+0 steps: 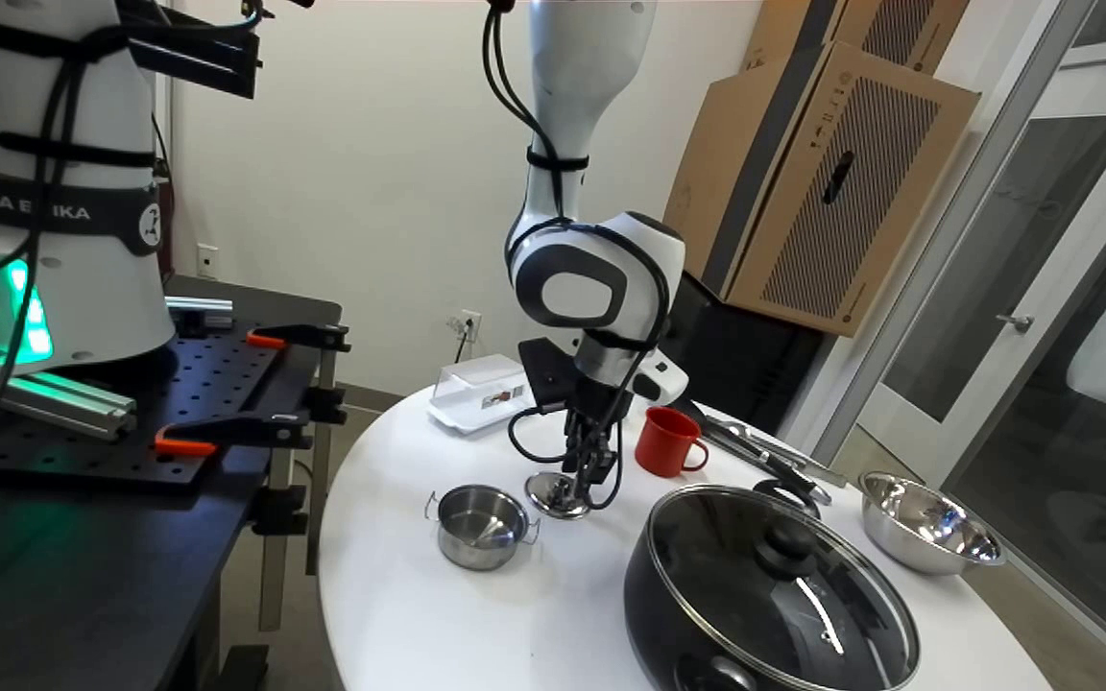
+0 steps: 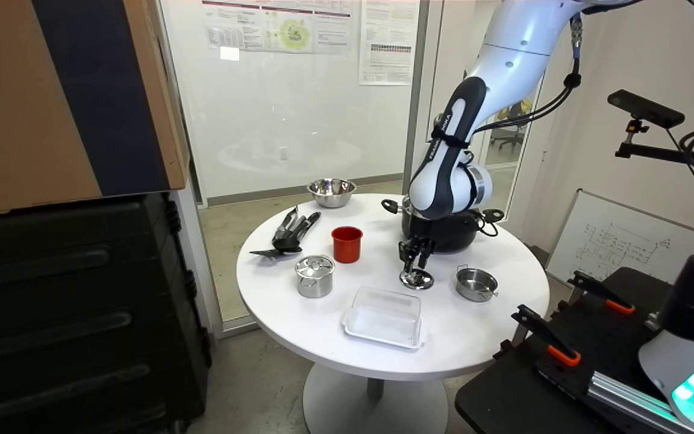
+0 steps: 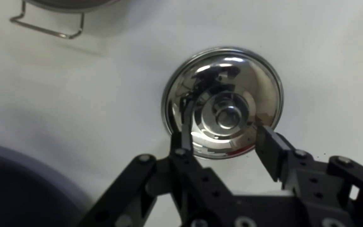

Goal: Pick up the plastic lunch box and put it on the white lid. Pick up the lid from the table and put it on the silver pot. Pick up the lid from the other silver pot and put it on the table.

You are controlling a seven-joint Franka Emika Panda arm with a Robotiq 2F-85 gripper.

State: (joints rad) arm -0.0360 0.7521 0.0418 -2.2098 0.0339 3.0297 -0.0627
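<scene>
A shiny silver lid (image 3: 247, 78) with a round knob lies on the white table, also in both exterior views (image 1: 553, 495) (image 2: 424, 280). My gripper (image 3: 223, 130) is open just above it, its fingers on either side of the knob and apart from it in the wrist view. The uncovered silver pot (image 2: 475, 292) stands beside the lid; its wire handle (image 3: 46, 31) shows in the wrist view. The other silver pot (image 2: 315, 286) has its lid (image 2: 315, 265) on. The clear plastic lunch box (image 2: 388, 304) sits on the white lid (image 2: 377, 339).
A large black pot (image 1: 649, 614) with a glass lid stands close to the gripper, and its dark rim (image 3: 43, 170) shows in the wrist view. A red mug (image 2: 347, 246), black utensils (image 2: 290, 235) and a steel bowl (image 2: 331, 196) are also on the round table (image 2: 299, 334).
</scene>
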